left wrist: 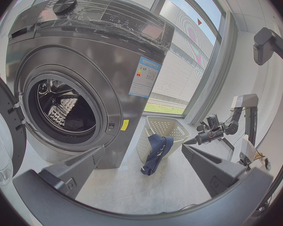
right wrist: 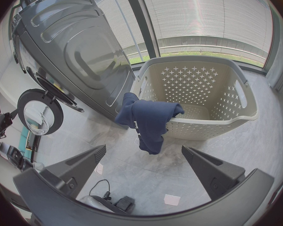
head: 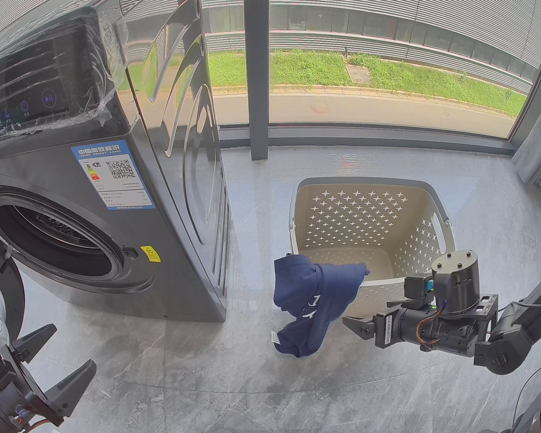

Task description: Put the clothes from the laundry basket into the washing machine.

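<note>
The cream laundry basket point(head: 366, 181) stands on the grey floor point(head: 222, 380) just beside the washing machine point(head: 162, 151), its walls pierced with small stars. One navy garment point(head: 315, 308) is draped over the basket's near rim, at the corner closest to the machine. A short part lies inside and the larger part hangs down the outer wall. The cloth is bunched and folded, with a white marking on its outer face and a small white label at its low end. Whether that end touches the floor cannot be told.

The machine's round door point(right wrist: 39, 112) is swung wide open. Something dark lies low in the drum point(left wrist: 66, 110), too dim to identify.

The right hand point(head: 353, 325) sits just beside the hanging garment, fingers spread wide and holding nothing. The left hand point(head: 72, 345) is near the open door, also spread wide and holding nothing.
</note>
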